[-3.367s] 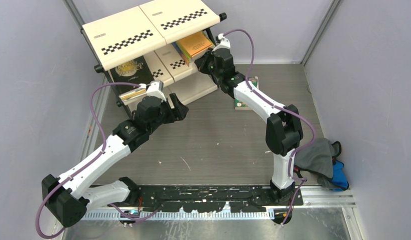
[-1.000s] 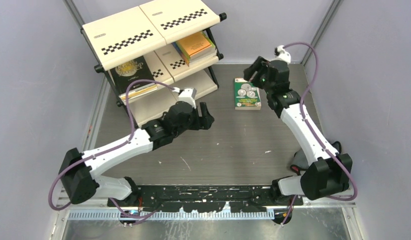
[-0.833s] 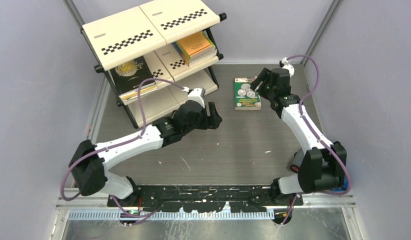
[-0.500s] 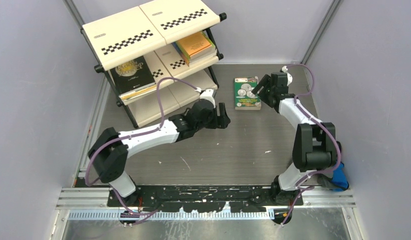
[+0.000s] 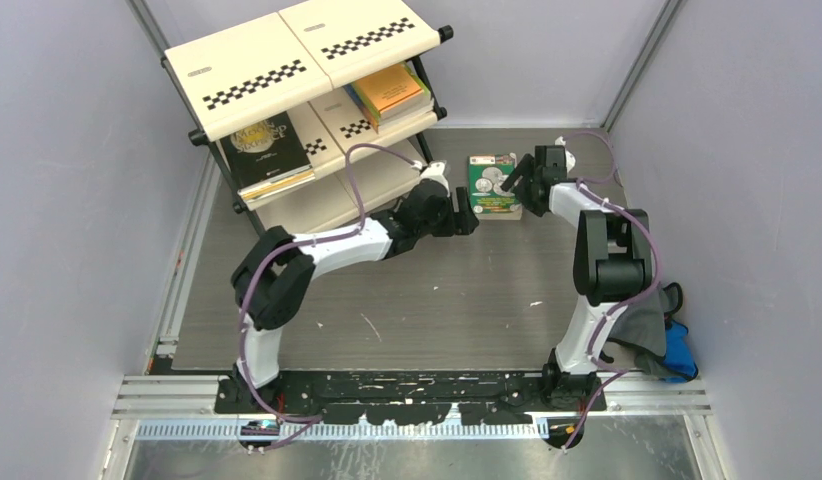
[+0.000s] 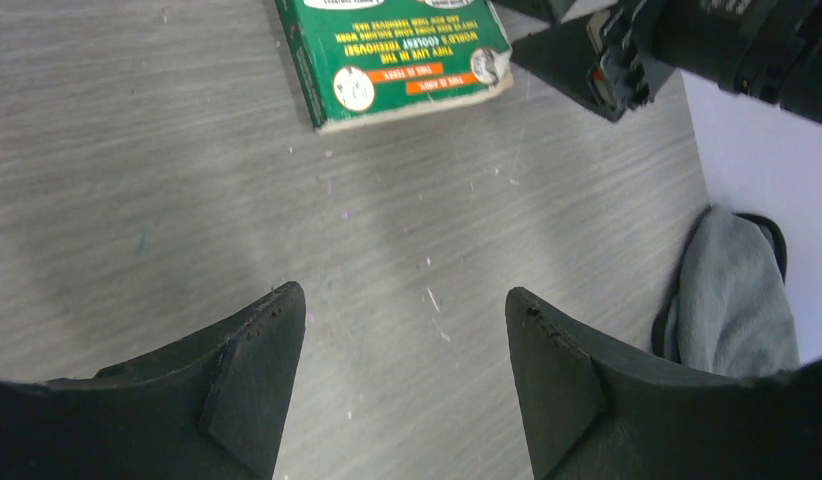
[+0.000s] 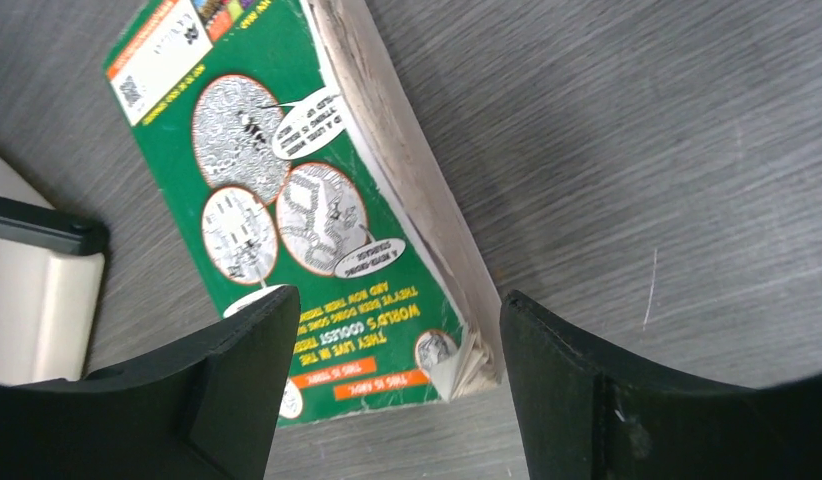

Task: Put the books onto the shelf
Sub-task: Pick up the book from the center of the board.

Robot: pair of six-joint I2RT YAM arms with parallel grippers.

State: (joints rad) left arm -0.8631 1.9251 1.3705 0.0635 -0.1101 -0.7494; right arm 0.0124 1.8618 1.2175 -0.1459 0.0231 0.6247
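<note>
Right wrist: green book [image 7: 287,200] corner between spread fingers [image 7: 222,385].

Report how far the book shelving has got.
Done: a black book and an orange-topped stack sit on the shelf, under its top tier. In hand: nothing gripped; the left gripper and right gripper, both open, flank the green book lying flat on the table. Left: grasping that book and shelving it.

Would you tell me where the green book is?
Top view: the green book lies flat on the table right of the shelf, between the left gripper and right gripper.
</note>
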